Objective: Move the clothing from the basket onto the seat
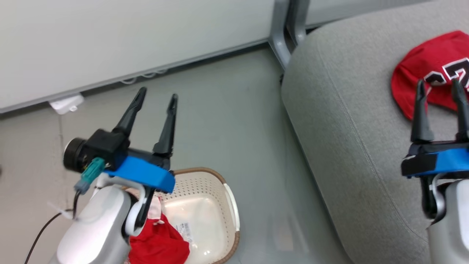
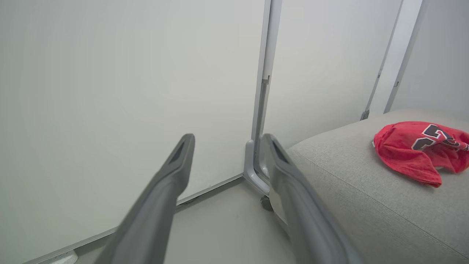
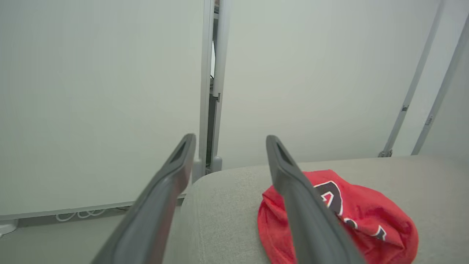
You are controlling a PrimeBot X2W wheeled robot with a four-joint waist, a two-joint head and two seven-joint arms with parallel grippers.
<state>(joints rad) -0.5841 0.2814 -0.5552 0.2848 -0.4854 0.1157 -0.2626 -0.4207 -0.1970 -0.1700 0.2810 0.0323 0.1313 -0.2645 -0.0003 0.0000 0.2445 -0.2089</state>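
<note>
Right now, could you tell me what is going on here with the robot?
The robot is moving red clothing from basket to seat. One jersey lies on the seat; a second jersey sits in the basket. Both grippers are open and empty: the left gripper near the basket, the right gripper by the seat's jersey.

Pale white wall panels (image 1: 110, 40), joined by grey metal post (image 1: 280, 36) with curved foot. Smooth grey-green floor (image 1: 227, 124). White cable loops (image 1: 144, 76) along wall base, small white plastic piece (image 1: 67, 103) nearby. Soft even light.
</note>
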